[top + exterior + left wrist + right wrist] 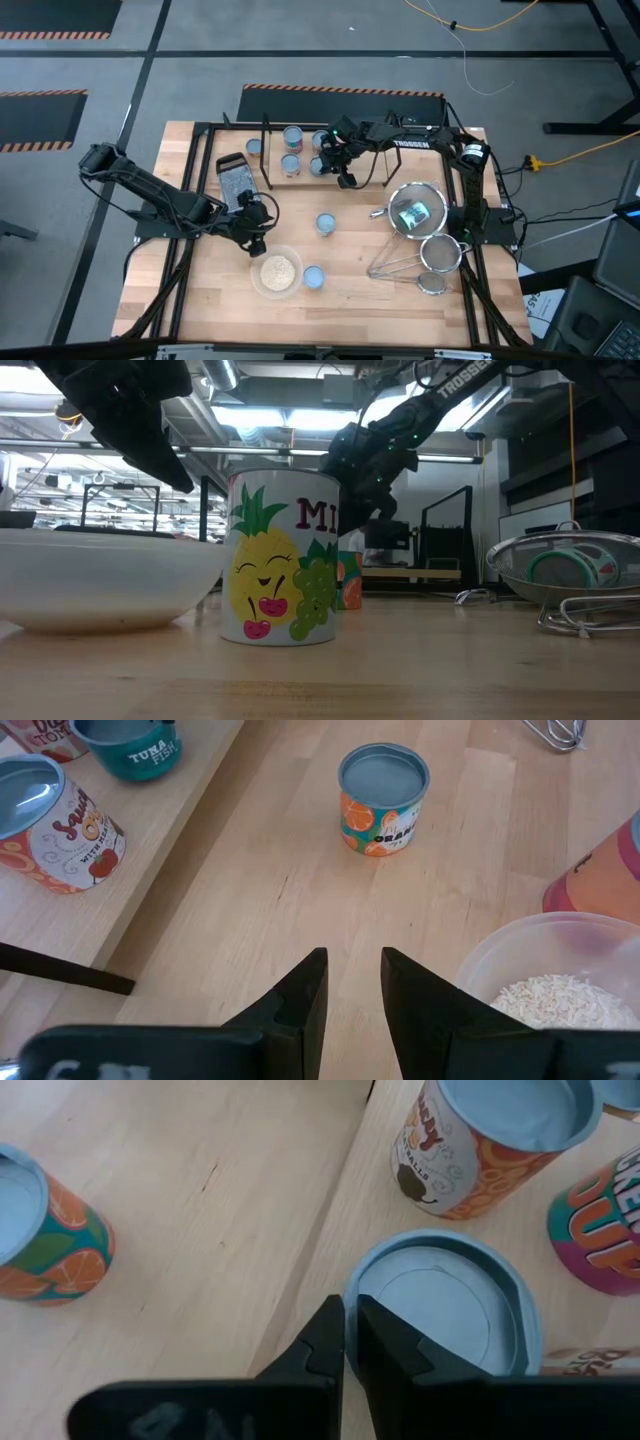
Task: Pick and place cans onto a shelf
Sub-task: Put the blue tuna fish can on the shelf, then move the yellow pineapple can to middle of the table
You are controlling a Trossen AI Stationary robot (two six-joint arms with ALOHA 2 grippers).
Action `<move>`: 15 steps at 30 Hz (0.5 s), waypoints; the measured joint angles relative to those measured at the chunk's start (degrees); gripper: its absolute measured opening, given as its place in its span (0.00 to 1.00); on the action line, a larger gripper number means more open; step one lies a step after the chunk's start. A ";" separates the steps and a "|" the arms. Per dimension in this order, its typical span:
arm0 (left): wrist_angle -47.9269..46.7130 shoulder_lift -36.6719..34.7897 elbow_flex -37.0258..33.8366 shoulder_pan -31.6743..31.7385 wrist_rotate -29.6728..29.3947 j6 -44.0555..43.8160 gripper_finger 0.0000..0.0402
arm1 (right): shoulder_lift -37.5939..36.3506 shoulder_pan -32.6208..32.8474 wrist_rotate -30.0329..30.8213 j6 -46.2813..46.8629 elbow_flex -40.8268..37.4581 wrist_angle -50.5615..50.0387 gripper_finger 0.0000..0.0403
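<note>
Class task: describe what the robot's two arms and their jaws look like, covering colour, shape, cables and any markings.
Both arms are black, jointed tubes with dark cables running along them. The right arm carries white TROSSEN lettering and small green lights. Each ends in two flat, tapered black jaws: left gripper, right gripper.

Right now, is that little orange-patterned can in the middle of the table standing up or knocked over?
Standing upright. The orange can sits on its base on the table, its round blue-grey top facing up, alone in the high view too.

Ahead of our left gripper (352,982), black-fingered, we see an orange-patterned can (382,798) with a pale blue top; beside our right gripper (351,1338), a pale blue lid (440,1298) and an orange-and-white can (495,1142).
</note>
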 joint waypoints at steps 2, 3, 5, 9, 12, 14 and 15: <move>0.00 0.00 0.00 0.02 0.00 0.00 0.22 | 0.00 0.00 0.00 0.00 0.00 0.02 0.07; 0.00 0.00 0.00 0.01 -0.01 0.00 0.22 | 0.00 0.00 0.02 -0.02 0.00 0.01 0.08; 0.00 0.00 0.00 0.01 -0.01 0.00 0.22 | 0.00 0.00 0.02 0.00 0.00 0.00 0.11; -0.02 0.00 0.00 -0.01 0.00 0.00 0.22 | 0.00 0.00 0.02 -0.02 0.00 0.02 0.17; -0.02 0.00 0.00 0.02 -0.02 0.00 0.22 | 0.00 0.00 0.02 0.00 0.00 0.02 0.19; -0.02 0.00 0.00 -0.01 -0.01 0.00 0.22 | 0.00 0.00 0.04 0.00 0.00 0.02 0.19; -0.02 0.00 0.00 0.02 -0.01 0.00 0.22 | 0.00 0.00 0.03 0.00 0.00 0.02 0.19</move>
